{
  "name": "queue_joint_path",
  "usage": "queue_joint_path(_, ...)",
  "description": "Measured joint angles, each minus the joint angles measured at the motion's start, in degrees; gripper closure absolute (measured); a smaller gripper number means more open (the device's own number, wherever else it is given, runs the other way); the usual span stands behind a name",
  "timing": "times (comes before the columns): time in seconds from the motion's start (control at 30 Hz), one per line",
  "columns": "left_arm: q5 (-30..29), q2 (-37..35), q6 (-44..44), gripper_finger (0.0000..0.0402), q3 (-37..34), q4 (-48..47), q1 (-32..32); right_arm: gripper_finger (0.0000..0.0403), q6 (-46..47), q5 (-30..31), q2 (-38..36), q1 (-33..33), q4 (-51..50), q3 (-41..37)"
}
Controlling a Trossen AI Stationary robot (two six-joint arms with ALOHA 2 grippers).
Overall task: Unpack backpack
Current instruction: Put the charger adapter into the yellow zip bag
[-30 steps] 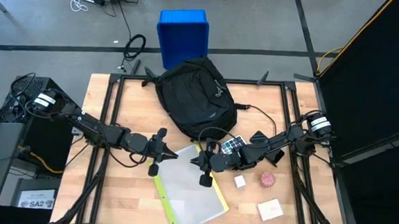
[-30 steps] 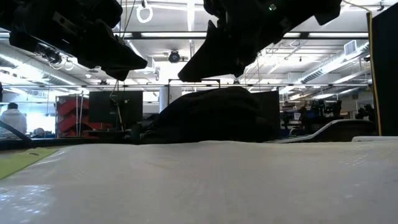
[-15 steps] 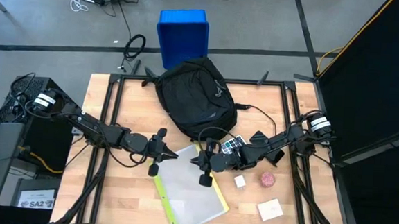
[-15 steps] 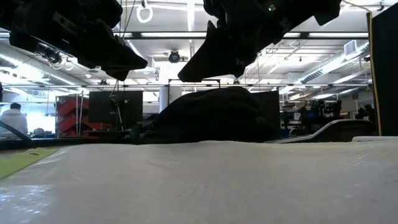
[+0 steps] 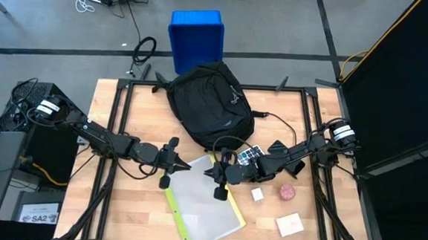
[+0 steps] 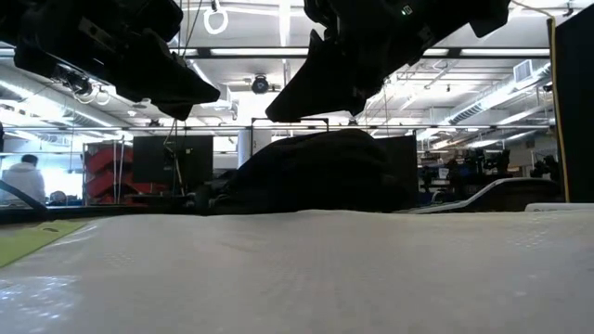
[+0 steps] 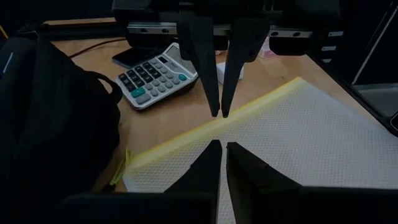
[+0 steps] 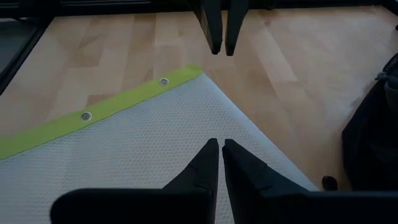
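Wooden table with dark frame rails along its edges, standing on a grey floor crossed by dark lines. A blue bin stands on the floor just past the far edge; cables lie on the floor beyond it.

The backpack, black and rounded, lies at the far middle of the table, its top reaching the far edge.

Nearer the front, a white mesh pouch with a yellow-green border lies slantwise. Right of it: a calculator, a small white cube, a pink round item and a white card.

The left gripper and the right gripper hang above the pouch's far corners, tips facing each other, jaws closed on nothing.

Bare wood lies open at the left and front left.

The low view shows a hall with ceiling strip lights, and a seated person at far left.
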Motion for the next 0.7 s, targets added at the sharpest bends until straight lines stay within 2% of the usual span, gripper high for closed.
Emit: queue_joint_path(0.7, 0.0, 0.0, 0.0, 0.0401, 0.0, 0.0, 0.0, 0.0400, 0.9, 0.0, 0.0, 0.4, 0.0, 0.0)
